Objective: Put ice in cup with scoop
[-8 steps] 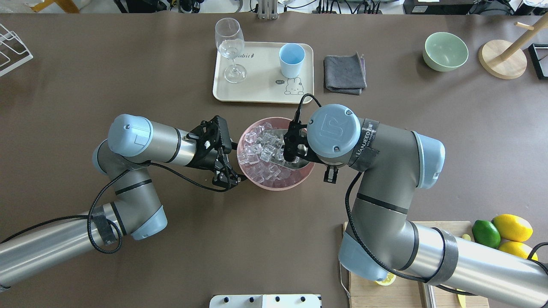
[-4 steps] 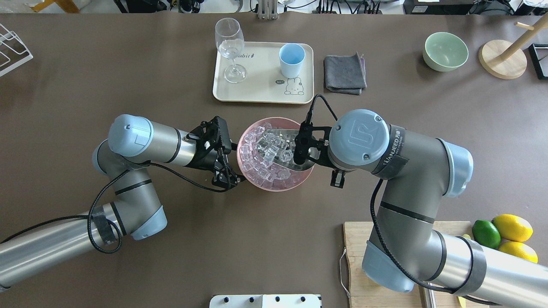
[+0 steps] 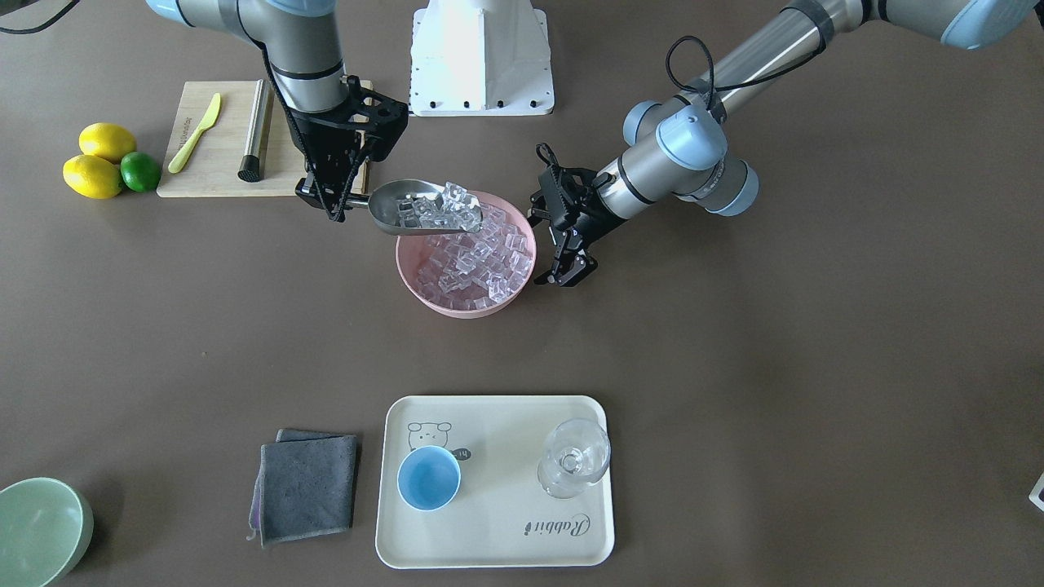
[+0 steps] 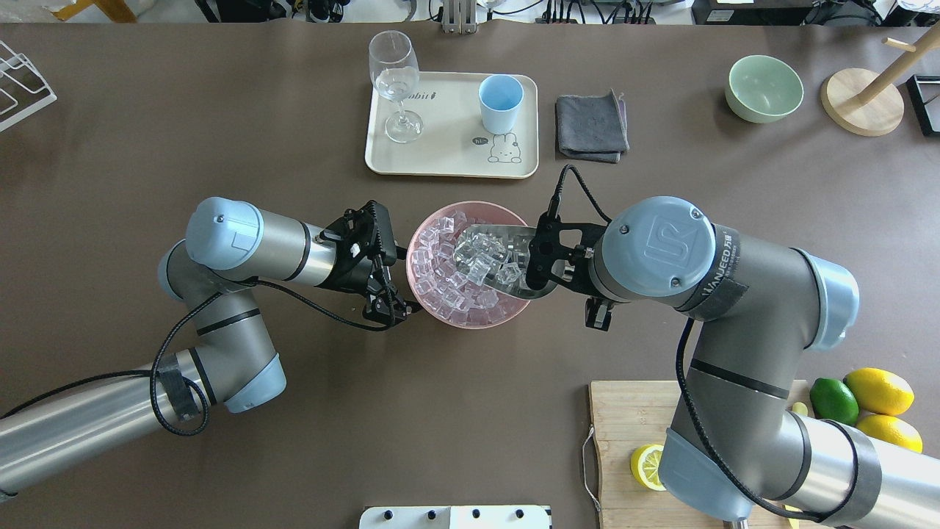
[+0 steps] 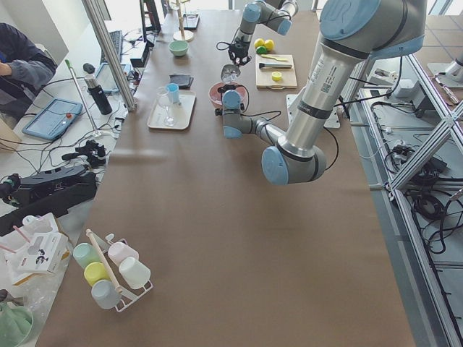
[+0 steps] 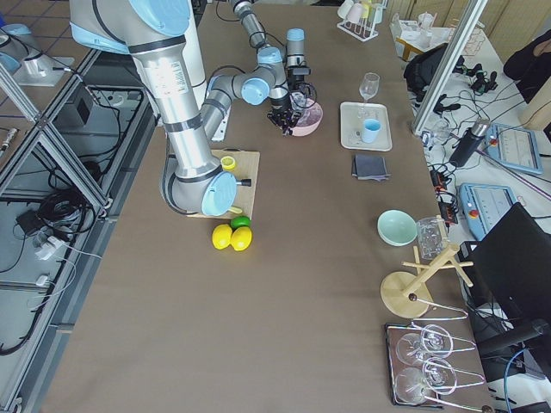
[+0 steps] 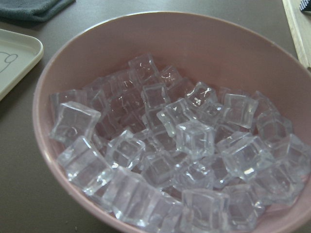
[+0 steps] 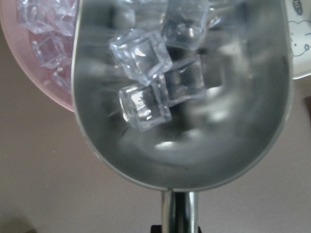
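My right gripper is shut on the handle of the steel scoop. It holds the scoop level over the near-right rim of the pink bowl. Several ice cubes lie in the scoop's trough. More ice fills the bowl. My left gripper is open and empty just beside the bowl's left rim. The light-blue cup stands upright and empty on the cream tray beyond the bowl.
A wine glass shares the tray. A grey cloth lies to its right, then a green bowl and a wooden stand. A cutting board with a lemon half, lemons and a lime sit near right.
My right arm has drawn back to the right and lifted the scoop out of the ice pile with several cubes in it. My left arm has not moved.
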{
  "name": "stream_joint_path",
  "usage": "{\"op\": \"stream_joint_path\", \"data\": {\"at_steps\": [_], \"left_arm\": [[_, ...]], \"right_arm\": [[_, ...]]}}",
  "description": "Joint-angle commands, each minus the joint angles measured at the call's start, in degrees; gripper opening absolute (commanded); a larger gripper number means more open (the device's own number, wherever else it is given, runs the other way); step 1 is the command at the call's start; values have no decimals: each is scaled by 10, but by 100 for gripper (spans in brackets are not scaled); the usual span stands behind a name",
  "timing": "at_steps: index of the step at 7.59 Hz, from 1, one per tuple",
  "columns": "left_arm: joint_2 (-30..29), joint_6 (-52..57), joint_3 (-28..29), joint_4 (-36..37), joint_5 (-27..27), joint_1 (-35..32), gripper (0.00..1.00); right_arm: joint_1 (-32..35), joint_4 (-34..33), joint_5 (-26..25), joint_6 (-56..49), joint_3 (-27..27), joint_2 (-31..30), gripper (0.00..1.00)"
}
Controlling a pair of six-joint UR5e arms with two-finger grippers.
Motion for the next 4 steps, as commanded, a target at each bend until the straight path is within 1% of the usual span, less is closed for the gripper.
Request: {"op": "stream_joint_path", "data": {"at_steps": [1, 3, 4], "left_arm": [[3, 0, -1, 0, -1, -1, 98], [7, 0, -10, 17, -1, -7, 98], [22, 0, -41, 53, -1, -9, 98]], "right_arm": [[90, 32, 84, 35, 4, -16, 0], [160, 52, 139, 38, -8, -38, 0], [203, 52, 197, 38, -42, -41, 0]]}}
